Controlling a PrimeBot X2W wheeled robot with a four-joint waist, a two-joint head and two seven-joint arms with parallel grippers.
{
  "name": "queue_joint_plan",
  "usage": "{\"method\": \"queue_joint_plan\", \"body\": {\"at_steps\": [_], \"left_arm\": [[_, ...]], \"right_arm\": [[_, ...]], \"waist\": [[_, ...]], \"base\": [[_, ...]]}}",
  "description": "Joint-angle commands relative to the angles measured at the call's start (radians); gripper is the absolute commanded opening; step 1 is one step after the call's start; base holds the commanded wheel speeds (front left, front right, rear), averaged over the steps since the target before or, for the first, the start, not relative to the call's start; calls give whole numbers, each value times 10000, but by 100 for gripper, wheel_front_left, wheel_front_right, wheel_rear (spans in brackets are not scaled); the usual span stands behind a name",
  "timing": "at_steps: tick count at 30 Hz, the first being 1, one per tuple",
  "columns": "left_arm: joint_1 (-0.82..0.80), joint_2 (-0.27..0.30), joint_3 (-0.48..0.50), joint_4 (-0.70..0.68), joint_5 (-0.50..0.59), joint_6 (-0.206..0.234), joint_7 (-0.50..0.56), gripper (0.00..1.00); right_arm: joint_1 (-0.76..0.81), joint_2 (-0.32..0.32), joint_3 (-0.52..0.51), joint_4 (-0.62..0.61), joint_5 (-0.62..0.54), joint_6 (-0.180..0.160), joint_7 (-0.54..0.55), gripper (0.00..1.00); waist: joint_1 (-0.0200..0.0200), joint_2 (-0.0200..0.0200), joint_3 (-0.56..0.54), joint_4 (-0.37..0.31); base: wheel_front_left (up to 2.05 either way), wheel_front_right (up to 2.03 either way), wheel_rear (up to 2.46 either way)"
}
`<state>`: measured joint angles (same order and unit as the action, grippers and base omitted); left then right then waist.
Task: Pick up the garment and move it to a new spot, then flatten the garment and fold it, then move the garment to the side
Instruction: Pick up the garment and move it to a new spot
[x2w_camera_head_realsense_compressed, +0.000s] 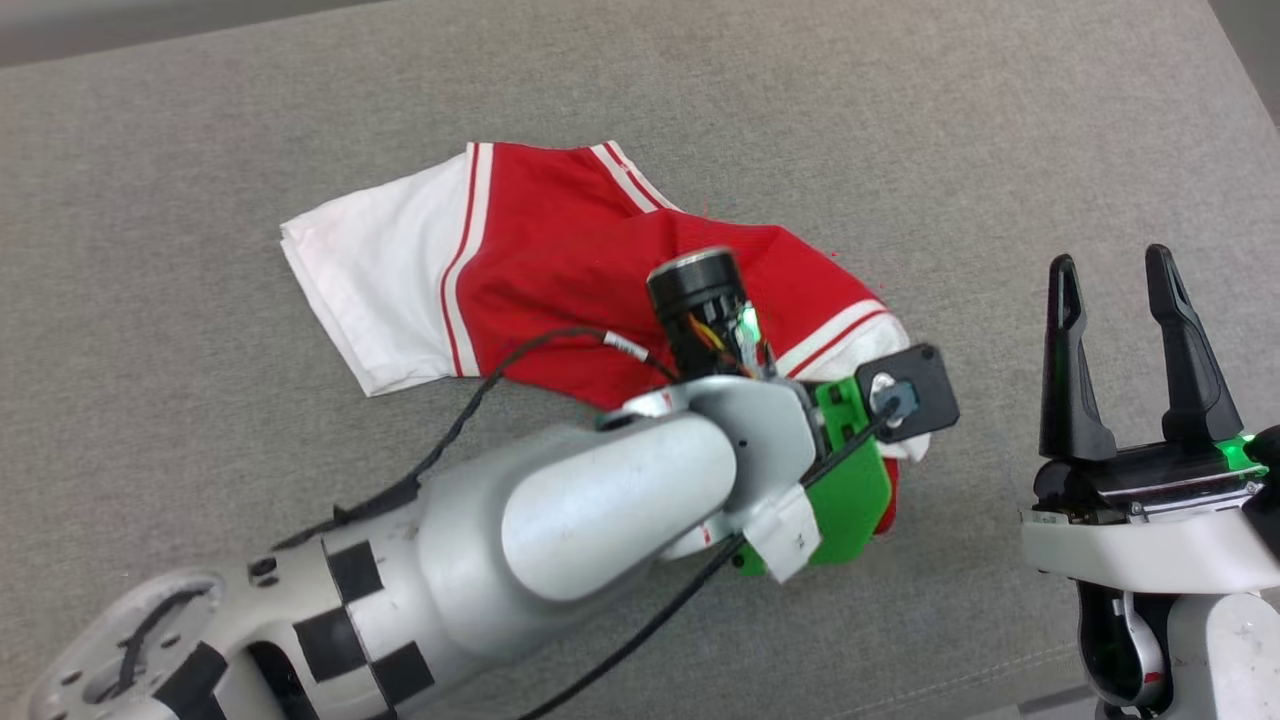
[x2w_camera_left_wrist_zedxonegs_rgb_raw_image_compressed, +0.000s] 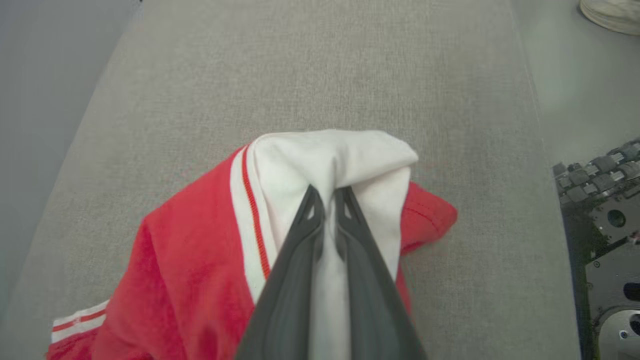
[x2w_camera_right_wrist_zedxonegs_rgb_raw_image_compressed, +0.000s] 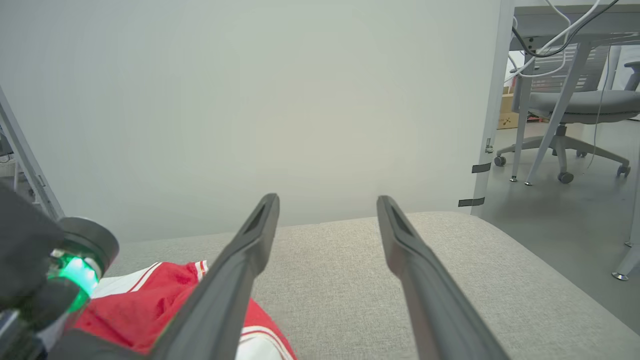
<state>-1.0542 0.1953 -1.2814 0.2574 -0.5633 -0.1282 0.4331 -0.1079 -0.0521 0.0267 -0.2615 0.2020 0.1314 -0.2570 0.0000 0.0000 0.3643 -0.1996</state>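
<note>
The left tool (x2w_camera_left_wrist_zedxonegs_rgb_raw_image_compressed: 327, 192) is clenched on the garment (x2w_camera_left_wrist_zedxonegs_rgb_raw_image_compressed: 190, 260). In the left wrist view its two dark fingers (x2w_camera_left_wrist_zedxonegs_rgb_raw_image_compressed: 295, 260) stand almost together, and a fold of the white sleeve (x2w_camera_left_wrist_zedxonegs_rgb_raw_image_compressed: 340, 155) is pinched between them, bunching up around the tips. The red body of the shirt falls away from the grip toward the lower left of that view, with a red-and-white stripe along the sleeve seam. The pinched fold is lifted off the surface.

In the head view the pale left forearm (x2w_camera_head_realsense_compressed: 600, 510) reaches in from the lower left. Its wrist sits over the garment's right end and hides the fingers. The garment lies crumpled near the middle of the grey fabric-covered table (x2w_camera_head_realsense_compressed: 800, 100), with its other white sleeve (x2w_camera_head_realsense_compressed: 370, 280) spread flat to the left and the red body between the two sleeves.

The right tool (x2w_camera_head_realsense_compressed: 1110, 258) is released, its fingers wide apart with nothing between them. It stands upright at the right side of the head view, apart from the garment, with bare table between them. In the right wrist view a pale wall (x2w_camera_right_wrist_zedxonegs_rgb_raw_image_compressed: 250, 100) rises behind the table, and an office chair (x2w_camera_right_wrist_zedxonegs_rgb_raw_image_compressed: 575, 105) stands on the floor to the right.
</note>
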Motion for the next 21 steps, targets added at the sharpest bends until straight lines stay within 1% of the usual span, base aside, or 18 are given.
{"method": "queue_joint_plan", "body": {"at_steps": [1, 5, 8, 9, 10, 13, 17, 19, 21], "left_arm": [[448, -17, 13, 132, 250, -25, 96, 0], [1522, -24, 12, 326, 705, -25, 512, 0], [1771, -63, 12, 457, 861, -25, 290, 0], [1757, -101, 12, 539, 831, -25, 110, 40], [1694, -163, 12, 616, 859, -25, -174, 100], [1448, -356, 12, 935, 946, -25, -1359, 100], [1145, -649, 18, 1411, 627, -25, -3240, 100], [1021, -768, 167, 1760, 410, -25, -4203, 100], [995, -867, 487, 2093, 383, 138, -5033, 100]], "right_arm": [[-155, 17, 23, -20, 71, -7, -47, 100], [-187, 18, 22, 11, 101, -7, -47, 100], [-201, 18, -20, 50, 60, -7, -47, 100], [-199, 18, -12, 62, 32, -7, -47, 100], [-183, 18, 0, 81, -9, -7, -47, 100], [-90, 18, 5, 135, -110, -7, -47, 100], [197, 18, -77, 200, -266, -7, -47, 100], [372, 18, -156, 246, -333, -7, -47, 100], [556, 18, -202, 282, -399, -7, -47, 100]], "waist": [[0, 0, 446, -454], [0, 0, 507, -505], [0, 0, 462, -354], [0, 0, 414, -286], [0, 0, 339, -206], [0, 0, 35, 36], [0, 0, -557, 432], [0, 0, -889, 657], [0, 0, -1203, 851]], "base": [[0, 0, 0], [0, 0, 0], [0, 0, 0], [0, 0, 0], [0, 0, 0], [0, 0, 0], [0, 0, 0], [0, 0, 0], [0, 0, 0]]}}
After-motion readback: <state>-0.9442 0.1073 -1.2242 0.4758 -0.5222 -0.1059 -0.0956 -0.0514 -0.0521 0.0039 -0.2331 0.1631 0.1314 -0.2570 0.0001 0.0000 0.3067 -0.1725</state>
